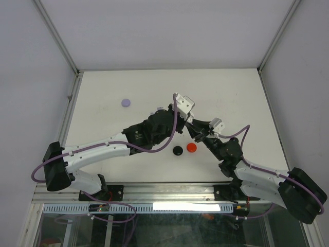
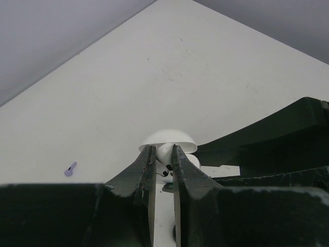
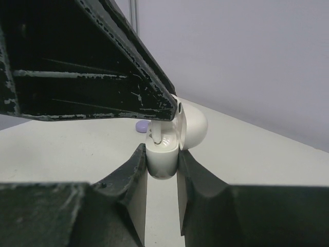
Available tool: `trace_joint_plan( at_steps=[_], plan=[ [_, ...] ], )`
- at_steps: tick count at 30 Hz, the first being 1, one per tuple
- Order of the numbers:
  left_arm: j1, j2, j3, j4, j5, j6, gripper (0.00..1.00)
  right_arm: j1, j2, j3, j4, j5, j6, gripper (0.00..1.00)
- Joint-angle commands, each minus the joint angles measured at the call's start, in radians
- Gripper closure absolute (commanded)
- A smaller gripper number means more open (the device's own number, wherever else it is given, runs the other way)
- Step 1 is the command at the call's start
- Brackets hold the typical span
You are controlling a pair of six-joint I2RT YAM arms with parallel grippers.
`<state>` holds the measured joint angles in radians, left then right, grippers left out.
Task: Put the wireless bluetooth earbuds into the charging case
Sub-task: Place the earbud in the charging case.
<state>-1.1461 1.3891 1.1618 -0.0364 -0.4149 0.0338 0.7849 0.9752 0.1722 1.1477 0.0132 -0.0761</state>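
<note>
1. Left wrist view: the white bud (image 2: 164, 153) sits pinched between the two fingertips of the left gripper (image 2: 162, 150), directly in front of the raised lid of the white case (image 2: 167, 137).
2. The left jaws are pressed in on the bud from both sides, with only the bud's width between them.
3. Seen from the right wrist, the bud's stem points down into the open base of the white case. Whether it is fully seated there cannot be told.
4. The white case stands upright with its lid tipped back, away from the left fingers.
5. The right gripper (image 3: 162, 154) clamps the base of the white case, one finger against each side wall.
6. The left finger comes in over the white case from above and to the left in that view, its tip at the case's mouth.
7. From the top camera the two grippers meet over the white case, which is hidden beneath them near the middle of the table (image 1: 226, 92).
8. A black case (image 1: 178, 150) and a red case (image 1: 191, 147), both closed, lie side by side near the white case, on the side toward the arm bases.
9. A lavender case (image 1: 126, 103) lies well apart from the white case, to its left and farther from the bases.
10. A lavender bud (image 2: 70, 168) lies on the table, to the left of the white case in the left wrist view.
</note>
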Motion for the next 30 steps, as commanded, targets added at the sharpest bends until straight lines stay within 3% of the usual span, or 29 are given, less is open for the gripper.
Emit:
trace_joint_plan(
  at_steps=[1, 10, 16, 30],
  plan=[
    [-0.019, -0.008, -0.008, 0.043, -0.037, 0.056, 0.86, -0.002, -0.023, 0.039, 0.066, 0.001, 0.010, 1.00],
    [-0.042, 0.005, -0.011, 0.042, -0.032, 0.090, 0.85, -0.002, -0.033, 0.041, 0.062, -0.001, 0.013, 1.00],
    [-0.053, 0.023, -0.006, 0.033, -0.034, 0.082, 0.79, -0.001, -0.038, 0.045, 0.051, -0.010, 0.015, 1.00],
    [-0.054, -0.014, 0.044, -0.014, -0.057, 0.026, 0.42, -0.003, -0.055, 0.041, 0.027, -0.006, 0.011, 1.00]
  ],
)
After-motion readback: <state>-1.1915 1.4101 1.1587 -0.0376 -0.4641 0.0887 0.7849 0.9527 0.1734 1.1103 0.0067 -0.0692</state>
